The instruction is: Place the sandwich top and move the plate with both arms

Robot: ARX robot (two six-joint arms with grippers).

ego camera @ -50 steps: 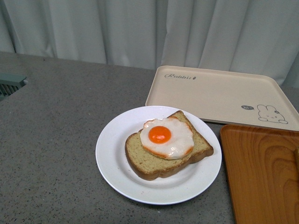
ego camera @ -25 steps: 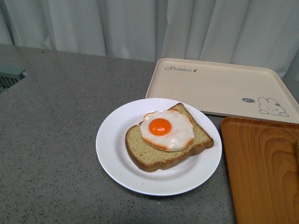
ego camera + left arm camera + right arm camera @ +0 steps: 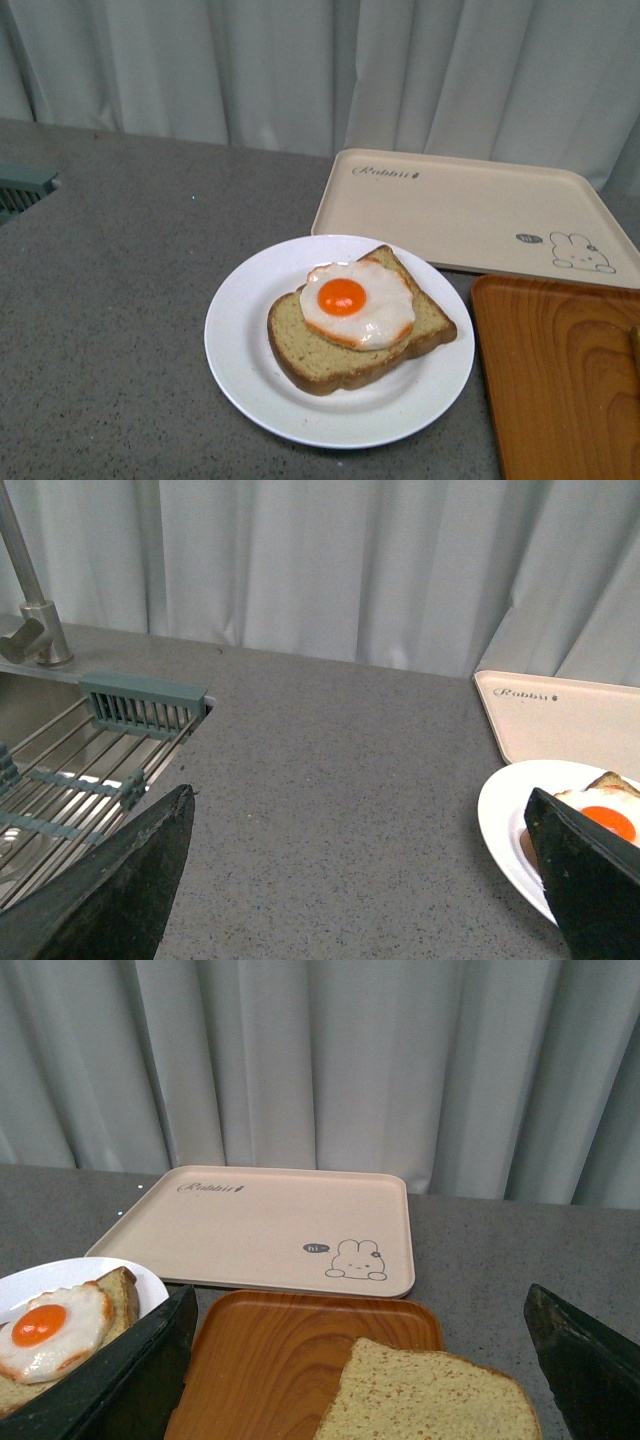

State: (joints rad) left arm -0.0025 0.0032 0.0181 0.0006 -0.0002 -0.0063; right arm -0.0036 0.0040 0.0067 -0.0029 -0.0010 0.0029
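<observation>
The white plate (image 3: 240,340) sits on the grey counter, holding a bread slice (image 3: 320,360) topped with a fried egg (image 3: 345,298). The sandwich top (image 3: 430,1400), a plain tan slice, lies on the orange wooden tray (image 3: 270,1350), below my right gripper (image 3: 360,1295). That gripper is open, its dark fingers wide apart and empty. My left gripper (image 3: 358,795) is also open above bare counter, left of the plate (image 3: 505,820); one finger (image 3: 590,880) covers part of the plate's rim. Neither arm shows in the front view.
A beige rabbit-printed tray (image 3: 470,205) lies behind the plate, and the orange tray (image 3: 560,380) is to its right. A sink with a grey-green rack (image 3: 140,705) and a tap (image 3: 35,630) is at the far left. White curtains hang behind.
In the front view the whole scene shifted up a little, then back down. Plate, bread and trays kept their places relative to each other.
</observation>
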